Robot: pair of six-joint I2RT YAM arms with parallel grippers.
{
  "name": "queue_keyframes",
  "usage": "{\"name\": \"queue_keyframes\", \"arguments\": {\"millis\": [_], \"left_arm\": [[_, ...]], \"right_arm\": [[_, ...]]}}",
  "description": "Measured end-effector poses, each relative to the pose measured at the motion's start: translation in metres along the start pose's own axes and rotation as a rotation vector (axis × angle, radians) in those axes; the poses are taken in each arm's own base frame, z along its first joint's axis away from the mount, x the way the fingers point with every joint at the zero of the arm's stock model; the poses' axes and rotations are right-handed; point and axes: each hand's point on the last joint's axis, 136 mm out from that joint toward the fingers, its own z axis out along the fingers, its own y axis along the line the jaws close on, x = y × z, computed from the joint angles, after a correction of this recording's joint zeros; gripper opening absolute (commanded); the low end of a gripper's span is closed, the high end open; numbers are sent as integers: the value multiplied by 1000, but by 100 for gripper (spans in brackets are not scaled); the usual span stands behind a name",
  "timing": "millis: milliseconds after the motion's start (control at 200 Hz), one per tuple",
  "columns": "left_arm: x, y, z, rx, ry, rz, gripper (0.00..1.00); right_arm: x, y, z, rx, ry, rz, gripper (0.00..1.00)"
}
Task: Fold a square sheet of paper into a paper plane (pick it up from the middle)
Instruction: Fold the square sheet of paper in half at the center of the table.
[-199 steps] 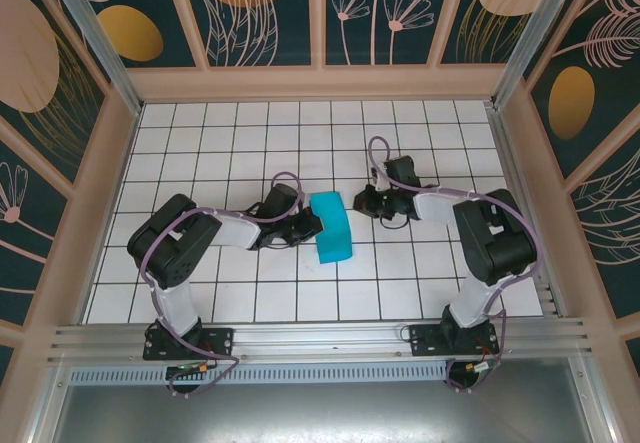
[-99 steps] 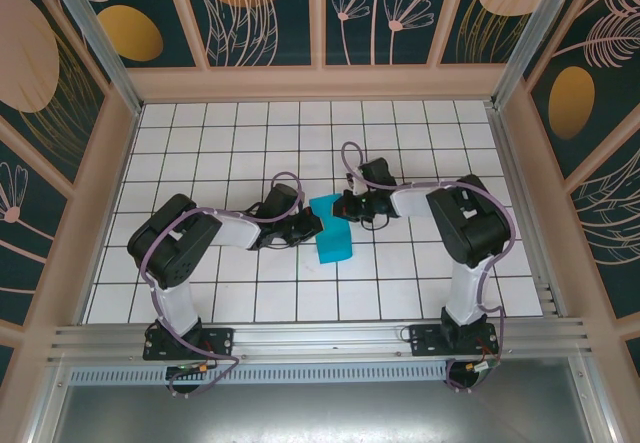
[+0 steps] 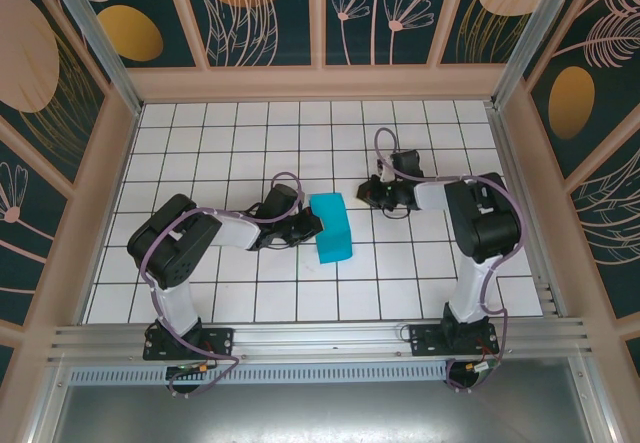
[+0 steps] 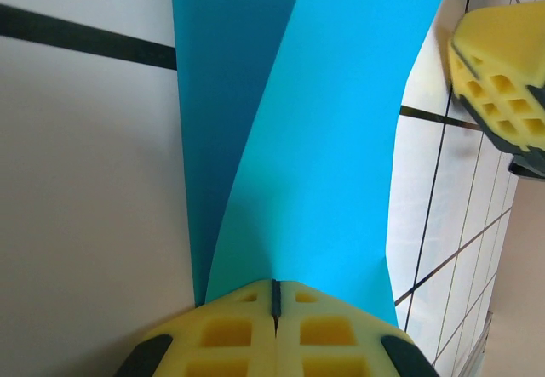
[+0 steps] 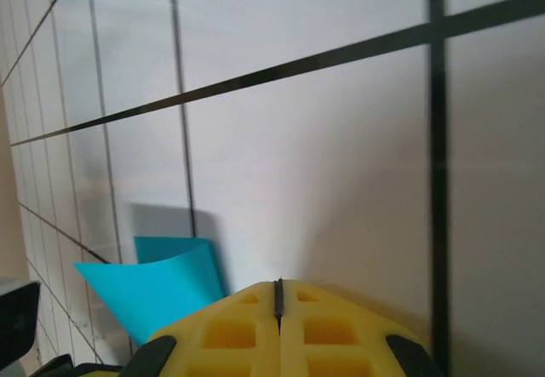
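Observation:
The square sheet of paper [image 3: 332, 231] is bright cyan-blue, doubled over on itself with its upper layer curving above the lower one. My left gripper [image 3: 312, 225] is shut on the paper's left edge. In the left wrist view the paper [image 4: 315, 139] rises straight out of the closed yellow pads of the left gripper [image 4: 274, 288]. My right gripper [image 3: 364, 196] sits to the right of the sheet, shut on nothing and apart from it. The right wrist view has the right gripper [image 5: 278, 285] low over the tiles, with the paper [image 5: 153, 288] at the lower left.
The white gridded table [image 3: 250, 153] is walled by a wooden frame [image 3: 320, 83] at the back and sides. An aluminium rail [image 3: 320, 338] runs along the near edge by the arm bases. The right gripper's yellow pad [image 4: 502, 79] shows at the left wrist view's right edge.
The right gripper went left onto the paper's top right corner half a second ago, then drew back right and away. The left gripper has kept its hold in place.

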Motion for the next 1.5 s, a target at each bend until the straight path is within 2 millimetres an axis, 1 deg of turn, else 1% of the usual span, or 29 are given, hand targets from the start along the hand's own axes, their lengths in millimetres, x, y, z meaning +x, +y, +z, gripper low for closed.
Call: {"name": "queue_keyframes", "arguments": {"millis": [65, 130, 260, 340, 405, 485, 670, 756, 886, 941, 971, 1016, 1101, 1161, 1236, 1306, 1391, 1441, 1501], "left_arm": [[0, 0, 0, 0, 0, 0, 0], [0, 0, 0, 0, 0, 0, 0], [0, 0, 0, 0, -1, 1, 0], [0, 0, 0, 0, -1, 1, 0], [0, 0, 0, 0, -1, 1, 0], [0, 0, 0, 0, -1, 1, 0], [0, 0, -1, 3, -3, 2, 0], [0, -1, -1, 7, -5, 4, 0], [0, -1, -1, 9, -6, 5, 0], [0, -2, -1, 9, -6, 9, 0], [-1, -2, -1, 9, -6, 11, 0], [-1, -2, -1, 10, -7, 13, 0], [-1, -2, -1, 10, -7, 15, 0], [-1, -3, -1, 11, -7, 18, 0], [-1, -3, -1, 12, -8, 21, 0], [-2, -4, -1, 12, -8, 23, 0], [-2, -4, -1, 11, -8, 25, 0], [-2, -3, -1, 9, -6, 26, 0], [-2, -3, -1, 7, -5, 27, 0]], "right_arm": [[2, 14, -1, -12, -5, -32, 0], [11, 28, 4, -26, 11, -65, 0], [37, 51, 22, -38, 76, -125, 0], [44, 56, 34, -35, 101, -143, 0], [45, 52, 42, -22, 111, -139, 0], [42, 42, 47, 4, 114, -121, 0], [25, 34, 45, 16, 91, -94, 0], [9, 24, 40, 34, 60, -70, 0], [-25, -1, 23, 94, -20, -31, 0], [-30, -6, 16, 114, -34, -24, 0], [-29, -5, 13, 119, -34, -25, 0], [-25, 1, 8, 113, -32, -35, 0], [-9, 23, -5, 75, -18, -64, 0], [9, 39, -12, 41, 6, -82, 0], [35, 51, -16, 15, 49, -95, 0], [58, 53, -13, 17, 99, -96, 0], [82, 49, -8, 31, 159, -93, 0], [90, 48, -7, 37, 179, -90, 0], [94, 48, -5, 37, 192, -89, 0]]}}
